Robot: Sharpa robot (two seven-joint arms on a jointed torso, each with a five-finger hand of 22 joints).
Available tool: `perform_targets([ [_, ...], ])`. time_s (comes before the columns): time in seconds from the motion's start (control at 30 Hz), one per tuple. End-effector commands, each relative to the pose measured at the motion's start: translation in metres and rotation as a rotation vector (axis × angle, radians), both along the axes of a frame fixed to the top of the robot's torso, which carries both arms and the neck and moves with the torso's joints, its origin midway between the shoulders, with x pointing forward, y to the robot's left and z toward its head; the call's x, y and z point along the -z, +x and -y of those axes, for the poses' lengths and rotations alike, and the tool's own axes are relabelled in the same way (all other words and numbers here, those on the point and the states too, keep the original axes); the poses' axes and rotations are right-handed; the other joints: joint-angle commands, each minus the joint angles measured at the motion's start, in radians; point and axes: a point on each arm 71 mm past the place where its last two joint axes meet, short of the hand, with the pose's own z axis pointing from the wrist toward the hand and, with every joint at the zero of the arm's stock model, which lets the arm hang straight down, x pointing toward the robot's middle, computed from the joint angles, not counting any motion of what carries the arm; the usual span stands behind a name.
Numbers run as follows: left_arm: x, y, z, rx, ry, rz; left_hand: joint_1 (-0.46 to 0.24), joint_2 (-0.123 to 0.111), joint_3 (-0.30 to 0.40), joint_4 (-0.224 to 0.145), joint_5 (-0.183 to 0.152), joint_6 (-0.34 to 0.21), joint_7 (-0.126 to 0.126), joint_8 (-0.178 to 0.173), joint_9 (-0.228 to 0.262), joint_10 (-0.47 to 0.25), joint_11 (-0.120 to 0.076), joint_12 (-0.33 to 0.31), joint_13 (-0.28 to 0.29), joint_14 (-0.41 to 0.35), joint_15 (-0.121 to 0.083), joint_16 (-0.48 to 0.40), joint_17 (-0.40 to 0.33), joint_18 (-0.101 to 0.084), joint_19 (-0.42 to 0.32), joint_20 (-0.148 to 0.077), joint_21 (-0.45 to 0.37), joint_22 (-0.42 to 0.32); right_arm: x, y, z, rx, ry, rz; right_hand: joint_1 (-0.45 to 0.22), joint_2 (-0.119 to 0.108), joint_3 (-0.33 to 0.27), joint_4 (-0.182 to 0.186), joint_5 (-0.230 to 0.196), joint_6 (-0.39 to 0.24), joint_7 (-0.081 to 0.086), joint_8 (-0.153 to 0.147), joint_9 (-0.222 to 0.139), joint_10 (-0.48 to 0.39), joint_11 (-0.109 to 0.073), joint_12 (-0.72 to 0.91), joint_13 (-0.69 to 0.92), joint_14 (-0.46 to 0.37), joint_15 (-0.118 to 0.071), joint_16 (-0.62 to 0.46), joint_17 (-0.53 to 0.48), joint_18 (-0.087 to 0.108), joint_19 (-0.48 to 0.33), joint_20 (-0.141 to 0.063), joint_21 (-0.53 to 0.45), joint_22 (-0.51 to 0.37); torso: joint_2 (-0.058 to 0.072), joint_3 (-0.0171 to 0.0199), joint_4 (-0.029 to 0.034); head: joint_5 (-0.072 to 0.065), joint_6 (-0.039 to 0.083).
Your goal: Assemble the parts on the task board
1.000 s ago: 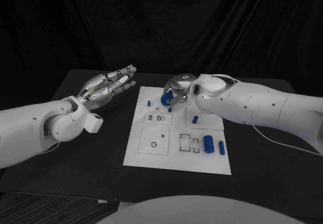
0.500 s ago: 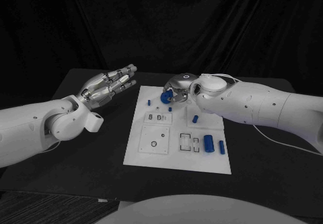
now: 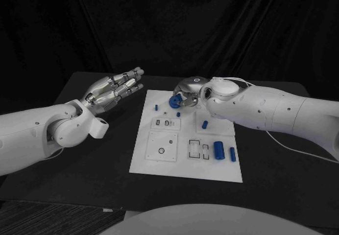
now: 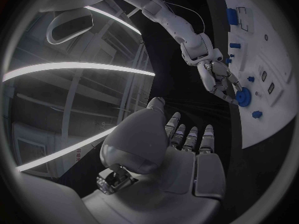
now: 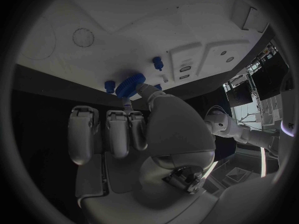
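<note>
— While the right robot hand [image 3: 188, 93] pinches the blue gear [image 3: 174, 101], where does that sit?
— Upper middle of the frame, over the task board's [image 3: 185, 166] far edge.
— And the left robot hand [image 3: 113, 91]?
— Spread, empty, farther off.

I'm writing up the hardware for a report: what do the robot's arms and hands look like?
Both arms are smooth, rounded white shells with bulbous joints and small dark dots. The right arm carries a thin white cable looping along it. The left hand and right hand are silver metal, many-fingered, with segmented fingers.
</note>
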Motion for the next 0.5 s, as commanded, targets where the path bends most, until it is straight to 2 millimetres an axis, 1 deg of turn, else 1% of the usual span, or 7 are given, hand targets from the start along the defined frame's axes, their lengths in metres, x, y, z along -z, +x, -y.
perform_targets([
  [0.03,-0.0007,-0.0008,0.0010,0.013,-0.013,0.005,0.011,0.002,0.033,-0.003,0.016,-0.001,-0.006,0.013,0.015,-0.003,0.004,0.011,0.006,0.006,0.012,-0.004,-0.002,-0.013,-0.001,0.009,-0.007,0.002,0.0003,0.0008,0.0034,0.035,0.014,0.006,-0.009,0.032,0.032,-0.006,0.029,-0.002,0.006,-0.001,-0.009,0.113,-0.006,0.017,0.264,0.107,-0.008,0.017,0.274,-0.010,0.050,-0.003,-0.023,0.225,0.000,-0.0001,-0.0001,0.002,-0.001],
  [0.2,-0.0006,-0.0006,0.0012,0.014,-0.014,0.005,0.011,0.002,0.033,-0.003,0.016,-0.001,-0.006,0.013,0.015,-0.003,0.004,0.011,0.006,0.006,0.012,-0.004,-0.002,-0.013,-0.001,0.009,-0.007,0.002,0.0009,0.0005,0.0050,0.037,0.010,-0.001,-0.015,0.018,0.029,-0.010,0.032,-0.007,0.007,-0.003,-0.018,0.113,-0.004,0.017,0.264,0.107,-0.006,0.017,0.274,-0.009,0.049,-0.002,-0.026,0.224,0.000,0.0000,-0.0003,0.001,-0.002],
  [0.23,-0.0006,-0.0006,0.0014,0.014,-0.014,0.005,0.011,0.002,0.033,-0.003,0.016,-0.001,-0.006,0.013,0.015,-0.003,0.004,0.011,0.006,0.006,0.012,-0.004,-0.002,-0.013,-0.001,0.009,-0.007,0.002,0.0010,0.0004,0.0051,0.037,0.010,-0.002,-0.015,0.018,0.029,-0.010,0.032,-0.007,0.007,-0.003,-0.018,0.113,-0.004,0.017,0.264,0.107,-0.006,0.017,0.274,-0.009,0.049,-0.002,-0.026,0.224,0.000,0.0000,-0.0001,0.001,-0.002],
  [0.27,-0.0006,-0.0006,0.0016,0.015,-0.014,0.005,0.011,0.002,0.033,-0.003,0.016,-0.001,-0.006,0.013,0.015,-0.003,0.004,0.011,0.006,0.006,0.012,-0.004,-0.002,-0.013,-0.001,0.009,-0.007,0.002,0.0011,0.0004,0.0054,0.036,0.009,-0.003,-0.015,0.010,0.027,-0.015,0.030,-0.010,0.007,-0.004,-0.021,0.113,-0.004,0.017,0.264,0.107,-0.006,0.017,0.274,-0.009,0.048,-0.001,-0.027,0.224,0.000,0.0001,-0.0001,0.002,-0.002],
  [0.4,-0.0004,-0.0005,0.0019,0.016,-0.014,0.004,0.011,0.002,0.033,-0.003,0.016,-0.001,-0.006,0.013,0.015,-0.003,0.004,0.011,0.006,0.006,0.012,-0.004,-0.002,-0.013,-0.001,0.009,-0.007,0.002,0.0013,0.0000,0.0068,0.032,0.010,-0.003,-0.015,-0.006,0.022,-0.025,0.021,-0.020,0.006,-0.006,-0.031,0.113,-0.004,0.017,0.264,0.107,-0.005,0.017,0.274,-0.009,0.048,-0.001,-0.028,0.224,0.000,0.0002,0.0000,0.003,-0.002],
  [0.43,-0.0004,-0.0005,0.0018,0.016,-0.014,0.004,0.011,0.002,0.033,-0.003,0.016,-0.001,-0.006,0.013,0.015,-0.003,0.004,0.011,0.006,0.006,0.012,-0.004,-0.002,-0.013,-0.001,0.009,-0.007,0.002,0.0014,-0.0001,0.0072,0.031,0.011,-0.003,-0.017,-0.011,0.018,-0.028,0.013,-0.029,0.005,-0.007,-0.037,0.113,-0.005,0.017,0.264,0.107,-0.006,0.017,0.274,-0.008,0.048,-0.001,-0.029,0.224,0.000,0.0003,-0.0002,0.004,-0.002],
  [0.5,-0.0004,-0.0006,0.0015,0.016,-0.014,0.004,0.011,0.002,0.033,-0.003,0.016,-0.001,-0.006,0.013,0.015,-0.003,0.004,0.011,0.006,0.006,0.012,-0.004,-0.002,-0.013,-0.001,0.009,-0.007,0.002,0.0014,-0.0004,0.0081,0.029,0.012,-0.003,-0.019,-0.013,0.016,-0.029,0.008,-0.032,0.004,-0.007,-0.040,0.113,-0.005,0.017,0.264,0.107,-0.006,0.017,0.274,-0.009,0.048,-0.001,-0.029,0.224,0.000,0.0001,-0.0004,0.005,-0.002],
])
